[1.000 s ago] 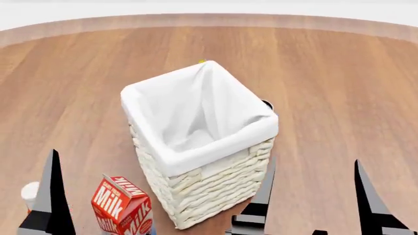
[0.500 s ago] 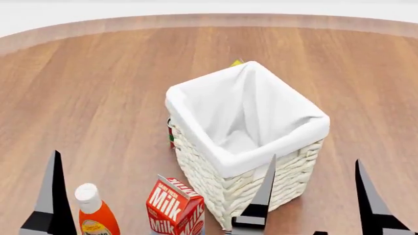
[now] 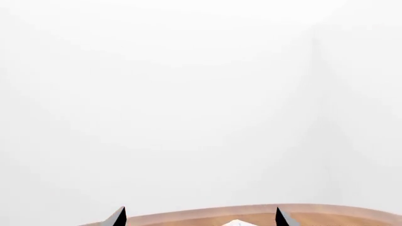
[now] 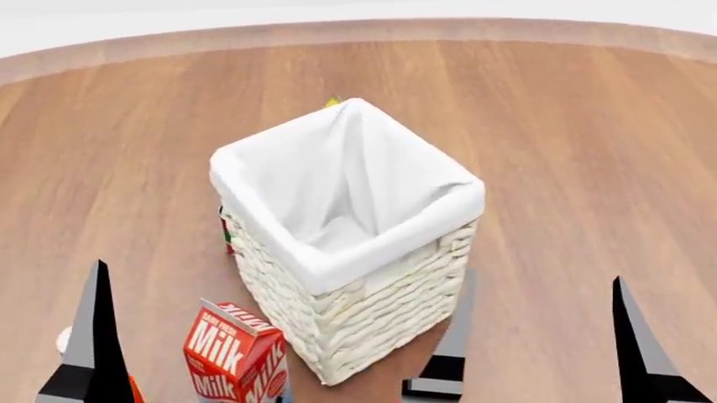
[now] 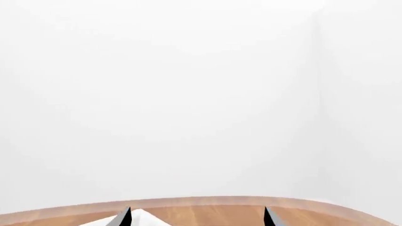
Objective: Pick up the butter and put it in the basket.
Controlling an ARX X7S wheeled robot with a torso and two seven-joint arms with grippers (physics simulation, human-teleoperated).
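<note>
The basket [image 4: 370, 294], tall cream wicker with a white liner, stands in the middle of the wooden floor. Its liner's tip shows in the left wrist view [image 3: 237, 222] and in the right wrist view [image 5: 143, 219]. The butter is not clearly in view. A small red and green sliver [image 4: 227, 233] peeks out at the basket's left side; I cannot tell what it is. My left gripper [image 3: 199, 219] is open and empty; one of its fingers [image 4: 96, 336] shows at the lower left. My right gripper [image 4: 543, 348] is open and empty, in front of the basket's right side.
A red milk carton [image 4: 230, 353] stands at the basket's near left. A ketchup bottle's white cap [image 4: 64, 338] shows behind the left finger. A yellow scrap [image 4: 332, 102] peeks over the basket's far corner. The floor's curved edge [image 4: 358, 34] runs along the back.
The view has swung: the basket, milk carton and ketchup bottle slid left in the picture compared with half a second ago. Both grippers keep their places and stay open.
</note>
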